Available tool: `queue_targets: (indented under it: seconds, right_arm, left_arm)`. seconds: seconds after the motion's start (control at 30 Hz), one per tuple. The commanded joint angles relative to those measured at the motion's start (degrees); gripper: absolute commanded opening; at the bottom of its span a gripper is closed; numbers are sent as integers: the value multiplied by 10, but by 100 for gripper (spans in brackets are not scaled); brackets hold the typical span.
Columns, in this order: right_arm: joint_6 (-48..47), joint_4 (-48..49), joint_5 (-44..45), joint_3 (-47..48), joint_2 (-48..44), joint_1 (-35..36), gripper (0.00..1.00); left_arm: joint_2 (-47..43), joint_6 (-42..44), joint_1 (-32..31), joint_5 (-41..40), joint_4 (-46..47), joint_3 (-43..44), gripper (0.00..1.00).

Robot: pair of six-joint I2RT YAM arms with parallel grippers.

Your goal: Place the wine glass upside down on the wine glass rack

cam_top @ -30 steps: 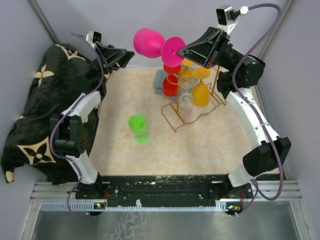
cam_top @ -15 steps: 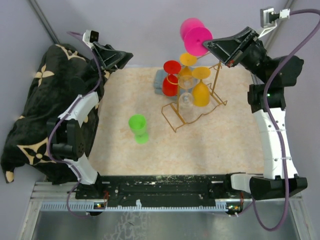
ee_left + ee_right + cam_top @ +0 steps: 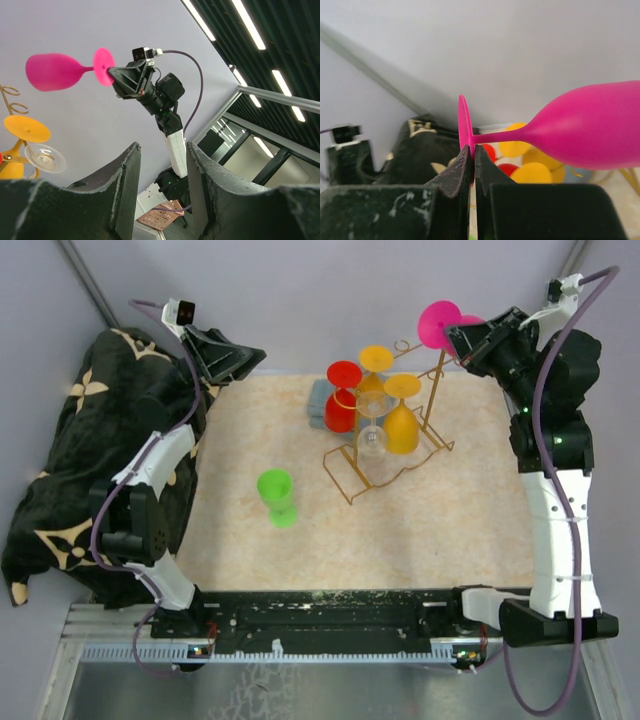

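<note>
Right pincer (image 3: 456, 336) is clamped tight on the foot rim of the pink wine glass (image 3: 438, 323), so the glass hangs in the air on its side with the stem level and the bowl pointing away from the pincer. It is not on the wine glass rack (image 3: 432, 398). The rack stands below this pincer and to its left, with its curled rail ends nearest the glass foot. Back wall and side wall sit close around the right pincer, and bare desk (image 3: 450, 520) lies between the rack and the right arm. Left pincer (image 3: 243, 358) is half open and holds nothing. It is high at the far left corner, well apart from the rack, with the black patterned cloth (image 3: 60, 460) beneath it and to its left. A green glass (image 3: 277, 495) stands on the desk, apart from the rack, toward the bases. A red glass (image 3: 343, 400), orange glasses (image 3: 400, 420) and a clear glass (image 3: 371, 435) hang on the rack. From the top, the pink bowl is mostly hidden behind the right pincer. In the right wrist view the bowl is cut off at the right edge and the rack is only blurred wire. In the left wrist view the rack is cut off at the left edge, showing curls and some of the hanging glasses, and that pincer's own fingers (image 3: 125, 185) are dark and blurred.
</note>
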Motion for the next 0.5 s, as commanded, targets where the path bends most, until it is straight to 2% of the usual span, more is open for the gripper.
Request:
queue_targets:
  seconds: [0.0,0.17,0.47]
  right_arm:
    - [-52,-88,154,34,-21,-7,0]
    - [-38,-158,194,48,-11,-27,0]
    - [46,-158,63,-11,9,-99,0]
  left_arm:
    - [-23,14,3,13,64,-1,47]
    - [-23,13,3,9,68,-4,47]
    - [-27,5,3,10,81,-9,48]
